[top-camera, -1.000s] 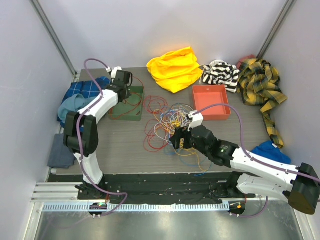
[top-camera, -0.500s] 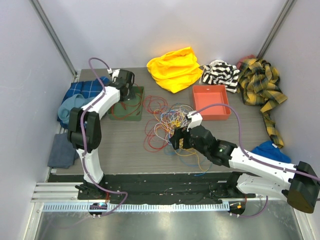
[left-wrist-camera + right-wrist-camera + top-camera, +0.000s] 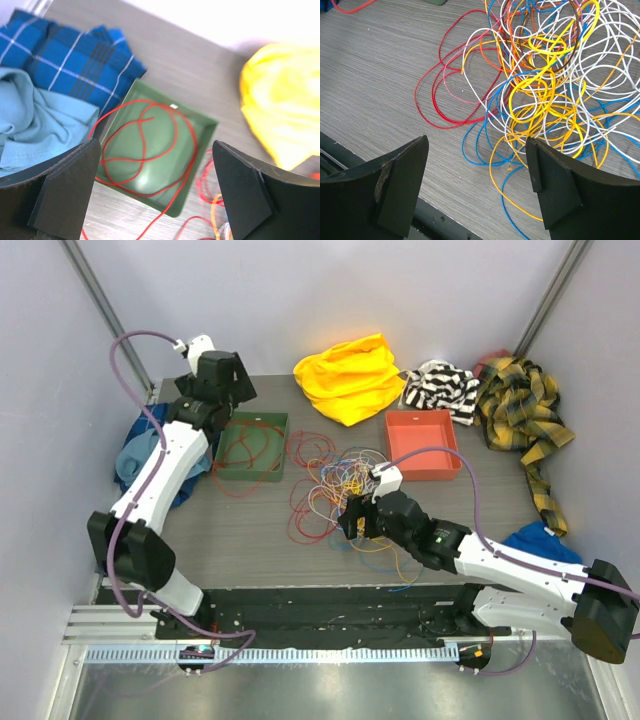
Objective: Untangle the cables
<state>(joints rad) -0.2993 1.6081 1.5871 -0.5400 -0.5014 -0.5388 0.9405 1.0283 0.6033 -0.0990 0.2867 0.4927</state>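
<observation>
Step in hand: you are between picks. One red cable (image 3: 176, 131) lies coiled in the green tray (image 3: 200, 125) directly beneath your left end effector (image 3: 155, 185), and its tail spills over the rim onto the desk (image 3: 230, 530).
Left end effector: fingers spread wide, holding nothing, raised above the tray.
Right end effector (image 3: 477, 185): fingers apart with nothing between them, low over the near edge of the tangle.
The cables (image 3: 545, 85): red, yellow, white, orange and blue loops, knotted together just ahead and to the right of that end effector.
Next move: probably close on one outlying strand, such as the loose red loops (image 3: 455, 122) ahead-left, and draw it out slowly.
Around: an orange tray (image 3: 425, 440) lies beyond the tangle, and a blue checked cloth (image 3: 70, 65) lies beside the green tray.
In the way: many crossings, so neighbouring strands could drag along.
</observation>
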